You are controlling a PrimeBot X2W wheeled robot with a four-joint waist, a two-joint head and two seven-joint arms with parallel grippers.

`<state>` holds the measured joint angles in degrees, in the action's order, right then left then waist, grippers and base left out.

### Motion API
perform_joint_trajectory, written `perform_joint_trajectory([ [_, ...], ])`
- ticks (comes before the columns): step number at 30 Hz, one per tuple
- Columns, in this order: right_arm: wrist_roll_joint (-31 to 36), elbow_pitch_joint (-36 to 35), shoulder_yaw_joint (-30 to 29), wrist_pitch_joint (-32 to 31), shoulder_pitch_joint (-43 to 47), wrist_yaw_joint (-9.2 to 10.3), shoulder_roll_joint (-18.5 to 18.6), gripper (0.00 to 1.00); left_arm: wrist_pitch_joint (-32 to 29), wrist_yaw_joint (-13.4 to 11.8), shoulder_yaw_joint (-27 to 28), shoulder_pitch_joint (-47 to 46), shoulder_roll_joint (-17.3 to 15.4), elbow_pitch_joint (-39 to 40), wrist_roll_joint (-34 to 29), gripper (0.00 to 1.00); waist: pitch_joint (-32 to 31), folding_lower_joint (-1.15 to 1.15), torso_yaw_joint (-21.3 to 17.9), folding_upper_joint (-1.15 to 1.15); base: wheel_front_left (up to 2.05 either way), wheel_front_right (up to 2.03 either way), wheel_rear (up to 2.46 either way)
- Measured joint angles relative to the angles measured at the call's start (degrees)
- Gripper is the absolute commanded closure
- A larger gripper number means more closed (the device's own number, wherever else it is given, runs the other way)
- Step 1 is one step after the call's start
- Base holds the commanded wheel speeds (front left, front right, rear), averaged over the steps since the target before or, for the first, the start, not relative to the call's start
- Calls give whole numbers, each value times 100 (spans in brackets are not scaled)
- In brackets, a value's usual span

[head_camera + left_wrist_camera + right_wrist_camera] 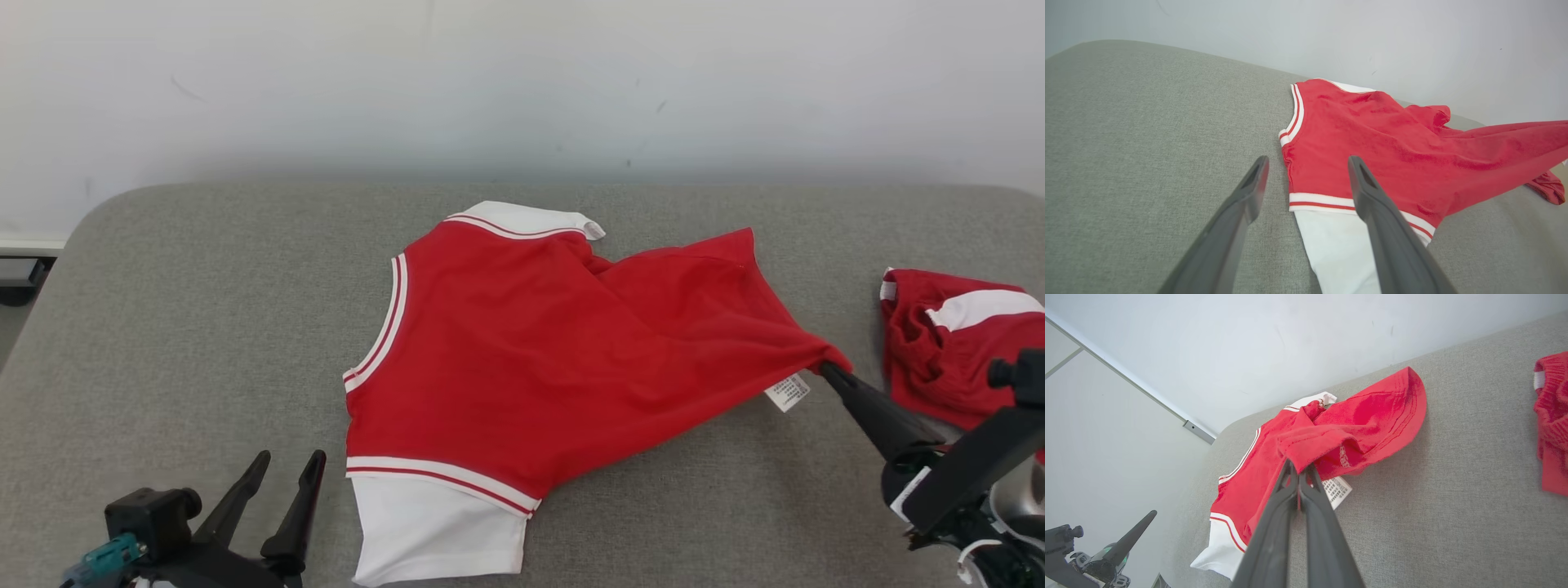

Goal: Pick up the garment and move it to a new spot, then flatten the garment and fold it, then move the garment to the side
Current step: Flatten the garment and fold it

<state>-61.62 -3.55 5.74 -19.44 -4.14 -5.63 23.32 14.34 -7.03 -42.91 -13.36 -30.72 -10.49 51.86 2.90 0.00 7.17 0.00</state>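
Nearest, at the left, the left gripper [289,459] has its two dark fingers spread wide, with nothing between them. They point over the grey padded surface [180,327], just left of the white sleeve [433,523]. The tips are held above the padding, not touching it. The sleeve lies flat at the near edge and joins the red body at a white and red striped band.

At the near right, the right gripper [826,369] has its fingers pressed together on a bunched red corner of the garment [531,351]. The cloth there is drawn into a taut point. A white label [789,390] hangs just beside that pinch.

The garment lies mid-surface, mostly flat on its left part and rumpled toward the right. A second red garment [947,343] is heaped further right, apart from the first. A white flap [522,219] marks the garment's far edge, with the white wall [490,82] beyond.
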Motion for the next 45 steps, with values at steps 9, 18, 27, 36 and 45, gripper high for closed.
perform_joint_trajectory([
  [9, -83, 125, -263, -183, 227, 119, 275, 100, 1, -2, 176, 30, 16, 32, -64, 0, -69, 0, 95, 0, 0, 0, 0],
  [18, 103, 608, 3, -435, 496, 337, 294, 95, 7, -3, 332, 132, 41, 96, -129, 0, -96, 0, 117, 0, 0, 0, 0],
  [27, 225, 486, 143, -535, 516, 369, 327, 0, 8, -7, 578, 340, 16, 221, -158, 0, -82, 0, -20, 0, 0, 0, 0],
  [36, 721, 436, 269, -530, 739, 575, 544, 0, 8, -8, 689, 364, 83, 237, -270, 0, -9, 0, -109, 0, 0, 0, 0],
  [45, 1652, 250, 591, -521, 977, 816, 936, 0, 8, -8, 746, 382, 97, 308, -355, 0, 66, 0, -116, 0, 0, 0, 0],
])
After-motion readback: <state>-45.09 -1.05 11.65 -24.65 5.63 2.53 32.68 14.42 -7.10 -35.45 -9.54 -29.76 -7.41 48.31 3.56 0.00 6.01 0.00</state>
